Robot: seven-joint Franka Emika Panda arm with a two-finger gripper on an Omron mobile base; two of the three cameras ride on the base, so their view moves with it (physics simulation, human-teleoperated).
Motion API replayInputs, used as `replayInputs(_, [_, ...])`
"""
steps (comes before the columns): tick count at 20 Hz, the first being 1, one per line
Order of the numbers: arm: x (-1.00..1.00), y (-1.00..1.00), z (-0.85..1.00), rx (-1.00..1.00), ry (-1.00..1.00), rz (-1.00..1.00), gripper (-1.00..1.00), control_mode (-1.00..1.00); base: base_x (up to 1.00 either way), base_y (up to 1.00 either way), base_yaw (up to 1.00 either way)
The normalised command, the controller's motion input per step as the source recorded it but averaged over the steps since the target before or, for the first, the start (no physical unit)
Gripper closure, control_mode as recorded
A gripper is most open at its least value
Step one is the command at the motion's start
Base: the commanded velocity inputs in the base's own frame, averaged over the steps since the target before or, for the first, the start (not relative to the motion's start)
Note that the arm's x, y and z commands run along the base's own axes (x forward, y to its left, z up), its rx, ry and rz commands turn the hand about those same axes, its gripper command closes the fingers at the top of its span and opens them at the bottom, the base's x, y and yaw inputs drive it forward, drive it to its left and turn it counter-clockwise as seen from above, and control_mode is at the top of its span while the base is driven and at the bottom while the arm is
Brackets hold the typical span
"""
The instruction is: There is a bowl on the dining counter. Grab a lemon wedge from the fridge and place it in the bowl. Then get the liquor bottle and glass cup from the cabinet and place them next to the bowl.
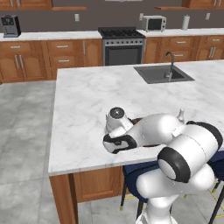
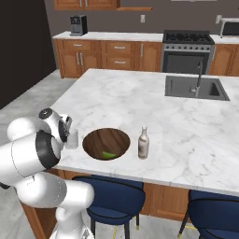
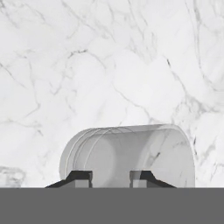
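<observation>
Item: gripper (image 3: 110, 177). Jaws stand narrowly apart, pinched on the rim wall of the glass cup (image 3: 129, 155), one dark tip inside and one outside as the hand view shows it; the cup is in its hold.

Item: glass cup. Clear, short, handleless. Position: over the marble of the dining counter (image 2: 140, 107), just beside the bowl (image 2: 106, 143), on the bowl's side away from the sink (image 2: 196, 88). Whether its base touches the marble cannot be told.

Item: bowl. Dark, wood-like, shallow, near the counter's front edge. Holds a small yellow-green piece, judged to be the lemon wedge (image 2: 109, 154).

Item: liquor bottle (image 2: 144, 144). Upright, just beside the bowl on its sink side, apart from it.

Item: stools (image 2: 114, 198), blue, below the bowl's edge of the counter.

Risks, as judgement: a release before the cup's base is down could tip or roll it, the counter edge being close. A one-wall pinch may let the cup swing or slip. Sideways drift on lowering could knock the bowl.
</observation>
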Motion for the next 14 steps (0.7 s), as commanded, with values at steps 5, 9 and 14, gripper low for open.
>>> replayInputs(5, [0.08,0.01,-0.12,0.06,-0.09,-0.08,-1.0,-1.0,0.0,0.0,0.0])
replayInputs(9, [0.18,0.07,0.05,0.03,-0.01,-0.1,-1.0,-1.0,0.0,0.0,0.0])
replayInputs(14, [0.04,0.17,0.69,0.0,0.0,-0.08,-1.0,-1.0,0.0,0.0,0.0])
